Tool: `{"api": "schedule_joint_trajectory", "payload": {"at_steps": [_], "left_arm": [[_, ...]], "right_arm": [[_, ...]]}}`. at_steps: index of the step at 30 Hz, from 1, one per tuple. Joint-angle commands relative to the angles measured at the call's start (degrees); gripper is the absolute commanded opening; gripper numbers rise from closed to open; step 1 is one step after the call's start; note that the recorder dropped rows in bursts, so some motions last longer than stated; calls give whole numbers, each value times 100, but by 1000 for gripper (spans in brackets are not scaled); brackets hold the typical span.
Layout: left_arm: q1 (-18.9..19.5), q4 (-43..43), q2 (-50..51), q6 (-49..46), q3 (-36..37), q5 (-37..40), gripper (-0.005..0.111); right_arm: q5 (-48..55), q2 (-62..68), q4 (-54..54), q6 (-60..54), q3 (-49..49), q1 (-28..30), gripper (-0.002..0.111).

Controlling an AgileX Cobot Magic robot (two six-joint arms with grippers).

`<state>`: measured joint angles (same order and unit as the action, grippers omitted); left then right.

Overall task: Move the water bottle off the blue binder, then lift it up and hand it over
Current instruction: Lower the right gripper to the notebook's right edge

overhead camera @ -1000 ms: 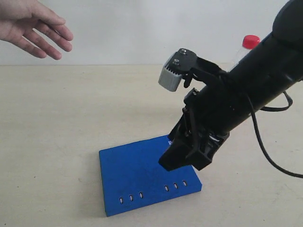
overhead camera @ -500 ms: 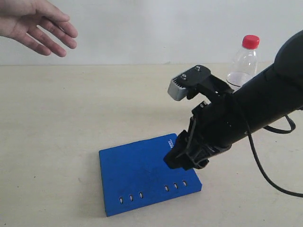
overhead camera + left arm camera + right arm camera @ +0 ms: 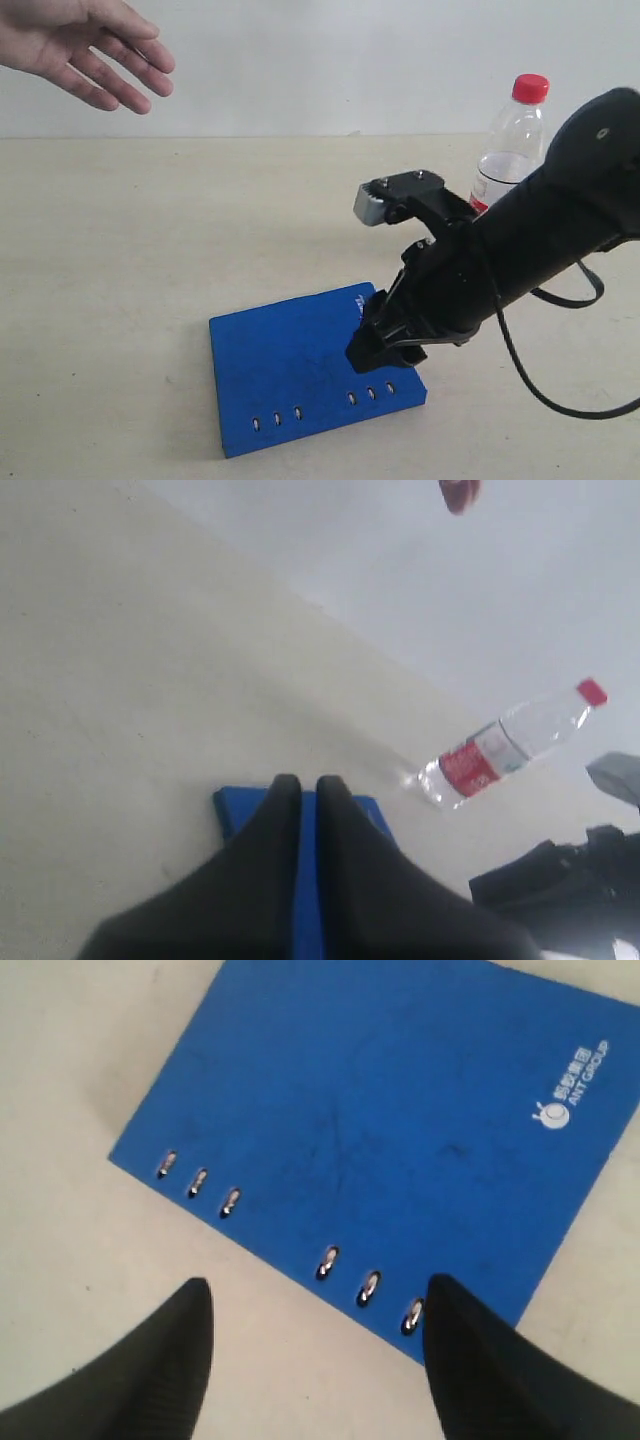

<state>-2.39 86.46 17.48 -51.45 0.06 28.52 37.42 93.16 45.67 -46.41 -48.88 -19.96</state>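
The water bottle (image 3: 512, 140), clear with a red cap and red label, stands upright on the table at the back right, off the blue binder (image 3: 295, 365), partly behind my right arm. It also shows in the left wrist view as the bottle (image 3: 500, 752). The binder lies flat near the front, rivets along its near edge. My right gripper (image 3: 380, 348) hangs low over the binder's right near corner. In the right wrist view this gripper (image 3: 318, 1285) is open, its fingers wide apart over the riveted spine edge (image 3: 330, 1260), holding nothing. My left gripper (image 3: 303, 780) is shut and empty, with the binder (image 3: 230, 805) beyond it.
A person's open hand (image 3: 85, 45) hovers at the upper left above the table. The beige tabletop (image 3: 150, 250) runs back to a pale wall. A black cable (image 3: 540, 385) loops from my right arm at the right.
My right arm has dropped lower toward the binder's right corner, uncovering the bottle behind it. The person's hand has drifted slightly to the right.
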Motion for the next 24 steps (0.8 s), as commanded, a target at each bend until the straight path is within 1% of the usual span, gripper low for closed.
{"api": "schedule_joint_trajectory", "payload": {"at_steps": [1, 3, 4, 6, 10, 12, 14, 17, 20, 21, 23, 24], "left_arm": [[3, 874, 1161, -1956, -6, 215, 5], [3, 1301, 1799, -2743, -6, 147, 5], [3, 1348, 2058, -3139, -6, 147, 5], [3, 1348, 2694, -3407, -6, 170, 5], [3, 1348, 3841, -3826, -391, 215, 5], [-8, 1348, 4449, -4095, -632, 487, 5], [-8, 1348, 5062, -4319, -932, 978, 5], [-8, 1348, 5909, -4344, -1365, 1468, 5], [-8, 1348, 6651, -4344, -1718, 1786, 5], [-8, 1348, 6873, -4344, -1803, 1907, 5], [-18, 1348, 7248, -4401, -1944, 2217, 5], [-37, 1348, 7404, -4458, -2022, 2343, 5]], "right_arm": [[-104, 488, 79, 107, 24, 6, 55], [-185, 571, 92, 223, 24, 6, 55], [-272, 582, 92, 270, 24, 6, 55], [-434, 571, 92, 350, 24, 6, 55], [-615, 522, 92, 468, 24, 6, 55], [-615, 522, 92, 497, 24, 6, 55], [-679, 522, 45, 496, 24, 35, 55], [-705, 522, 56, 496, 24, 358, 55], [-249, 522, 236, 335, 24, 825, 55], [172, 522, 315, 97, 24, 1019, 55], [875, 545, 349, -366, 24, 1215, 55], [1028, 545, 377, -562, 24, 1251, 55]]}}
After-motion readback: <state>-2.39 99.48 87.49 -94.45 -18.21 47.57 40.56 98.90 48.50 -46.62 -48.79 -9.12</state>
